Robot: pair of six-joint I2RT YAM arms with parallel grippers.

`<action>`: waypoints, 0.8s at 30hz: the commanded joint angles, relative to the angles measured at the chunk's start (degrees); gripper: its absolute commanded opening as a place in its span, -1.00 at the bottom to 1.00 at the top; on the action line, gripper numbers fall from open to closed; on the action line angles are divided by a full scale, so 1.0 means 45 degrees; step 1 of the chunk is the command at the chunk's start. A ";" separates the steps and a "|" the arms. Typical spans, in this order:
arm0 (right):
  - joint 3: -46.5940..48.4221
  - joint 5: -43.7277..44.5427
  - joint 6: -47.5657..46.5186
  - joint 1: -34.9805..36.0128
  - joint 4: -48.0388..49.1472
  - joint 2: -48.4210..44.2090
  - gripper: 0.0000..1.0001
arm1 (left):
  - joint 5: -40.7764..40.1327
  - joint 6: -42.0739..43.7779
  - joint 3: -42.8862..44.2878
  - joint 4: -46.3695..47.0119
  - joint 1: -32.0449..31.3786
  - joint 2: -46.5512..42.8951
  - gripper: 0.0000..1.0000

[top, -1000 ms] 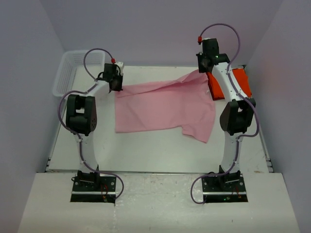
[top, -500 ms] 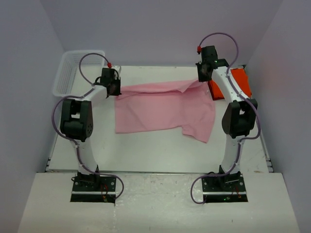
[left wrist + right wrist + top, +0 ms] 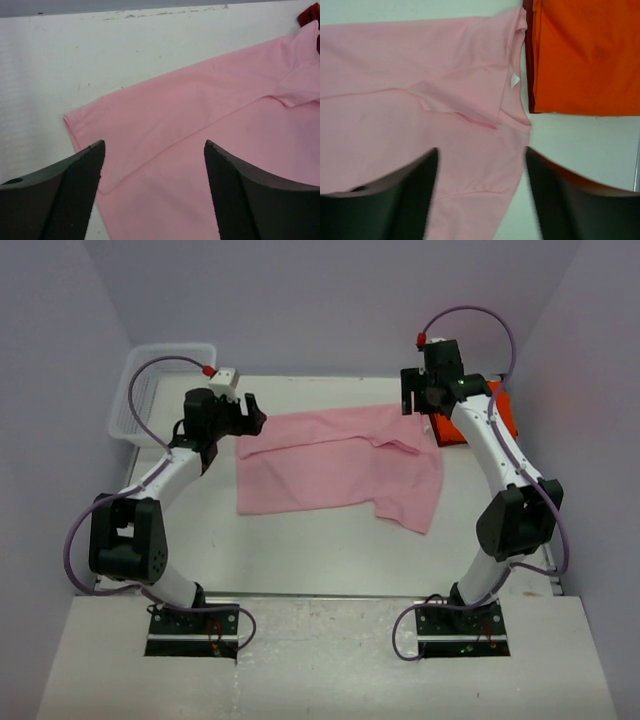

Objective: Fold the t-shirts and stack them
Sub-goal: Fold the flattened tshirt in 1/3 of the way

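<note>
The light pink t-shirt [image 3: 340, 465] lies flat on the white table [image 3: 300, 550], its far edge folded over onto itself. My left gripper [image 3: 250, 415] hangs open just off the shirt's far left corner, with nothing between its fingers. In the left wrist view the gripper [image 3: 154, 145] hovers over the folded pink cloth [image 3: 200, 110]. My right gripper [image 3: 412, 405] is open above the shirt's far right sleeve. The right wrist view shows the gripper [image 3: 481, 150] over the pink t-shirt [image 3: 420, 100]. The folded orange-red t-shirt [image 3: 505, 408] [image 3: 585, 55] lies just right of it.
A white mesh basket [image 3: 150, 370] stands at the table's far left corner, behind my left arm. The right arm's forearm crosses over part of the orange-red shirt. Bare tabletop stretches between the pink shirt and the arm bases.
Both grippers opened and let go of the pink shirt's far edge, which now lies flat and folded over. Both arms drew back from the cloth, the left elbow swinging down to the left.
</note>
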 commanded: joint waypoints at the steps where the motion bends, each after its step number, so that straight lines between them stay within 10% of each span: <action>1: 0.1415 -0.0125 0.0200 0.0100 0.0342 0.0911 -0.21 | -0.0363 -0.0390 0.1503 -0.0252 0.0047 0.1519 0.44; 2: 0.1668 -0.0204 0.0238 0.0081 0.0361 0.1128 -0.99 | -0.0482 -0.0429 0.2126 -0.0777 0.0028 0.2128 0.14; 3: 0.2077 -0.0224 0.0413 0.0081 0.0284 0.1401 -1.00 | -0.0716 -0.0565 0.3621 -0.1962 0.0047 0.2753 -0.18; 4: 0.2390 -0.0475 0.0395 0.0081 -0.0026 0.1713 -1.00 | -0.0853 -0.0683 0.4333 -0.2728 0.0047 0.3474 -0.99; 6: 0.3037 -0.1020 0.0395 0.0100 -0.0147 0.2613 -1.00 | -0.0681 -0.0859 0.6629 -0.4638 0.0028 0.5506 -1.00; 7: 0.3076 -0.1392 0.0356 0.0100 -0.0147 0.2789 -0.63 | -0.0428 -0.0860 0.7186 -0.4978 0.0028 0.6132 -1.00; 8: 0.2961 -0.1492 0.0414 0.0081 -0.0089 0.3062 0.67 | -0.0077 -0.0860 0.7771 -0.5117 0.0008 0.6950 -1.00; 9: 0.2979 -0.1435 0.0414 0.0081 -0.0088 0.3200 0.88 | -0.0016 -0.0860 0.7874 -0.5119 -0.0011 0.7171 -1.00; 12: 0.2239 -0.1826 0.0724 0.0100 0.0552 0.3318 -1.00 | -0.0169 -0.0821 0.8031 -0.5060 -0.0011 0.7738 -1.00; 19: 0.2158 -0.3935 0.1468 0.0159 0.0850 0.4292 -0.78 | -0.0405 -0.1094 0.8285 -0.5197 -0.0011 0.8540 -1.00; 24: 0.1829 -0.4517 0.1624 0.0413 0.1140 0.4588 -1.00 | -0.0930 -0.0919 0.8226 -0.5293 0.0028 0.8852 -1.00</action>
